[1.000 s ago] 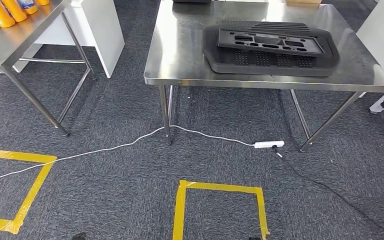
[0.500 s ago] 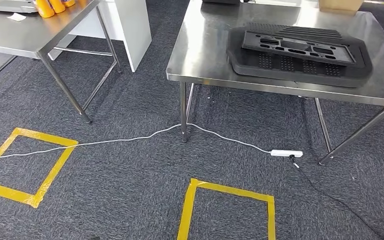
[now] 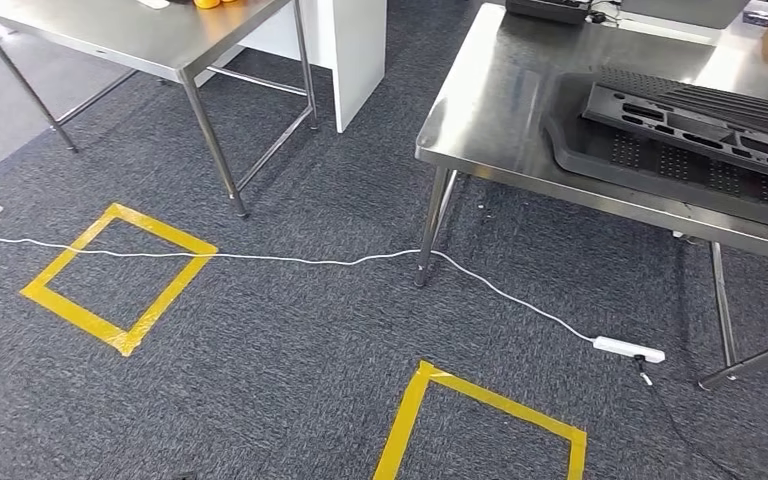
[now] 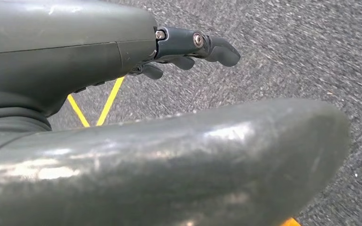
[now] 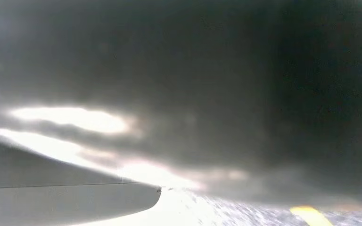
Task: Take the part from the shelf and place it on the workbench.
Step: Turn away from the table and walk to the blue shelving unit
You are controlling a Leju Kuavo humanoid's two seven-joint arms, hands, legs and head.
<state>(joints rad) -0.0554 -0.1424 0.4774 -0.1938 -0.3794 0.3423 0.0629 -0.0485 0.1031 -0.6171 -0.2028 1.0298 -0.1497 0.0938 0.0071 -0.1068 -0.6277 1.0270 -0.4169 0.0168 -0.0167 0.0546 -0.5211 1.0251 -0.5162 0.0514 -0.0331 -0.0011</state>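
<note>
On the steel table (image 3: 480, 120) ahead and to the right lies the black part (image 3: 700, 115), long axis across the table; the left hand (image 4: 188, 44) hangs over carpet, holding nothing, fingers loose; the right hand's state I can't tell.

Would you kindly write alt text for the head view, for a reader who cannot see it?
A steel workbench at right carries a black perforated plastic part on a dark tray. On the grey carpet lie two yellow tape squares and a white cable leading to a power strip; another steel table stands at left.
</note>
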